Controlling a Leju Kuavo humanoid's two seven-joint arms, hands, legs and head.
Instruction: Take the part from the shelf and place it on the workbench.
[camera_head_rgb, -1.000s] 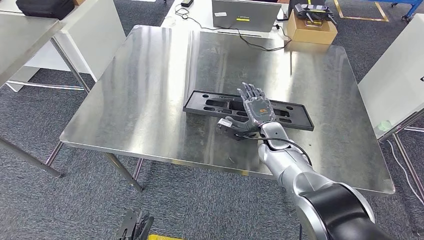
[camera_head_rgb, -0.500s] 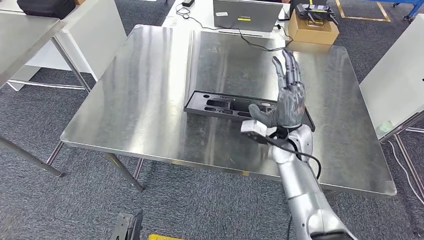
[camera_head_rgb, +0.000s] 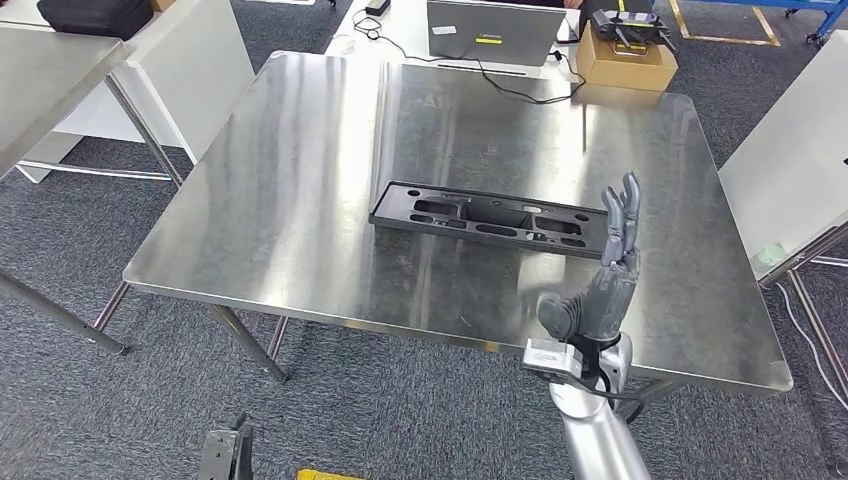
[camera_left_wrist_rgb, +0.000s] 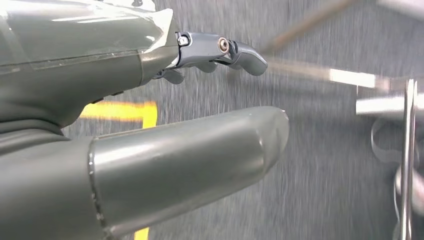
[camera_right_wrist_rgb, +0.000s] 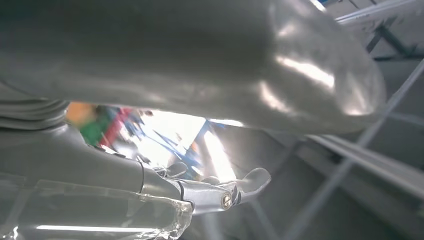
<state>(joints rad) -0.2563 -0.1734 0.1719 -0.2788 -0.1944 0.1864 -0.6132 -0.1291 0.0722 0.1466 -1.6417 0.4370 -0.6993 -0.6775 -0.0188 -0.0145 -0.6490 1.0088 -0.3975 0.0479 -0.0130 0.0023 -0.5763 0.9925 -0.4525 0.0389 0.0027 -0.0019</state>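
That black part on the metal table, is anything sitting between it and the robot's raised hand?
Nothing visible does. The black part lies flat on the workbench, and only bare metal separates it from the open, empty right hand.

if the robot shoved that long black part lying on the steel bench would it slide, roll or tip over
The black part lies flat and low on the workbench, so tipping or rolling seems unlikely. The polished steel probably lets it slide easily. A push near one end would likely spin it.

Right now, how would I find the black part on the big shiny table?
Look at the steel workbench in the middle. Near its centre lies the black part, long and flat with cut-out slots. Nothing else rests on that table; the robot's raised right hand is beside it, not touching.
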